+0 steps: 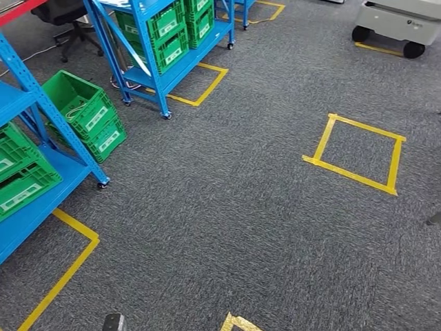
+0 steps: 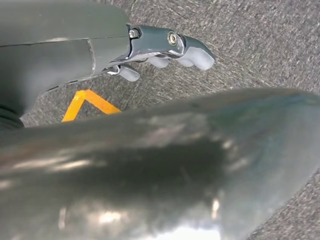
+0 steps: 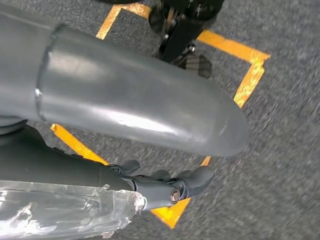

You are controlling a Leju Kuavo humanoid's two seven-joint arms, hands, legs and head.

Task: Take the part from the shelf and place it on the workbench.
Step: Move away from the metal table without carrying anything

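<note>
On the left of your head view, a blue shelf carries green crates on its low deck, and 1 more stack of green crates sits on the carpet just beyond its near leg. Farther off, a second blue shelf holds more green bins. You cannot pick out the part itself in any crate from here; the bins look too small and too angled to tell what lies inside.

Across the grey carpet you have yellow tape squares: 1 well to the right, 1 under the far shelf. A white wheeled unit stands at the far right.

Your left robot hand hangs over the carpet with its fingers extended and lying close together, gripping nothing. Your right robot hand likewise hangs above a yellow tape line, fingers stretched out and empty, with a piece of clear plastic wrap on the arm behind it.
</note>
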